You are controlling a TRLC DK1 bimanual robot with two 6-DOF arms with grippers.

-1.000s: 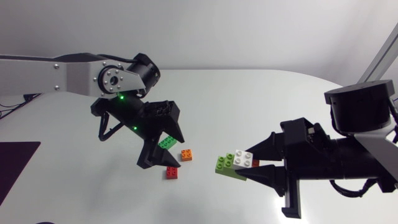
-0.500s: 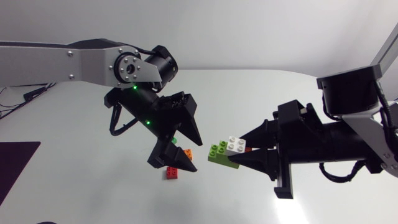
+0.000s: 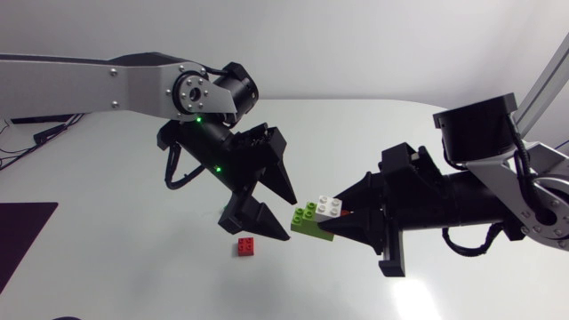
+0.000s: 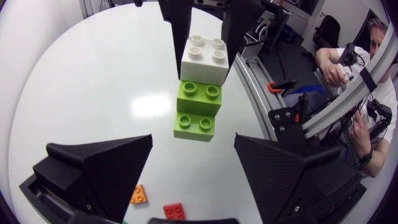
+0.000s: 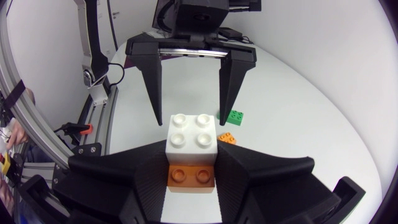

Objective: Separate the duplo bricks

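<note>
One duplo stack point(image 3: 308, 222) clamped in right gripper point(image 3: 333, 220) | loose: one red point(image 3: 246, 247), one orange point(image 5: 227, 138), one green point(image 5: 235, 116) | left gripper point(image 3: 289, 217) gaping, empty

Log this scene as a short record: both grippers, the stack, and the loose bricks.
right gripper: shut on brick stack
brick stack: white brick joined to lime green and orange-brown bricks
left gripper: open, the stack's lime end just ahead of it, not touching
loose on table: red brick, orange brick, green brick
</note>
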